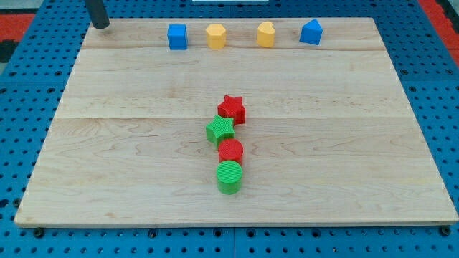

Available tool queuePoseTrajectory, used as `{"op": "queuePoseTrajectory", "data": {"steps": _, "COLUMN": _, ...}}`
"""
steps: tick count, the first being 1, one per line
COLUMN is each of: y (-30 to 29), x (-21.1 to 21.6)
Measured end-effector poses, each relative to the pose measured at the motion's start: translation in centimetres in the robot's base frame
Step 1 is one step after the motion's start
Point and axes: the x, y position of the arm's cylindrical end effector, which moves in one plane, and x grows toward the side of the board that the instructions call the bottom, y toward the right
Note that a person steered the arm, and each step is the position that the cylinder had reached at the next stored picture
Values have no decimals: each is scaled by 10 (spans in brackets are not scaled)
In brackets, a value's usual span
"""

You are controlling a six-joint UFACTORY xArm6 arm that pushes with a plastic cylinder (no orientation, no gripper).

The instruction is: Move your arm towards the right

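My tip (101, 26) is at the view's top left corner of the wooden board (107, 143), well left of the blue cube (177, 36). Along the view's top edge stand, left to right, the blue cube, a yellow hexagonal block (216, 36), a yellow rounded block (266, 34) and a blue house-shaped block (311, 32). In the middle, a column runs downward: a red star (232, 109), a green star (220, 130), a red cylinder (231, 151) and a green cylinder (229, 176), each touching its neighbour.
The board lies on a blue pegboard surface (21, 107). A red patch shows at the view's top right corner (443, 14) and top left corner (14, 18).
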Motion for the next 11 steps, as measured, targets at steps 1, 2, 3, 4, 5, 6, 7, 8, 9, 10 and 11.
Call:
{"op": "queuePoseTrajectory", "data": {"steps": 1, "y": 0, "x": 0}}
{"op": "queuePoseTrajectory", "data": {"steps": 2, "y": 0, "x": 0}}
{"op": "queuePoseTrajectory", "data": {"steps": 3, "y": 0, "x": 0}}
{"op": "queuePoseTrajectory", "data": {"steps": 4, "y": 4, "x": 0}}
{"op": "queuePoseTrajectory", "data": {"steps": 5, "y": 6, "x": 0}}
{"op": "queuePoseTrajectory", "data": {"steps": 6, "y": 7, "x": 0}}
{"op": "queuePoseTrajectory", "data": {"steps": 7, "y": 14, "x": 0}}
{"op": "queuePoseTrajectory", "data": {"steps": 8, "y": 23, "x": -3}}
{"op": "queuePoseTrajectory", "data": {"steps": 9, "y": 43, "x": -16}}
{"op": "queuePoseTrajectory", "data": {"steps": 10, "y": 125, "x": 0}}
{"op": "queuePoseTrajectory", "data": {"steps": 11, "y": 174, "x": 7}}
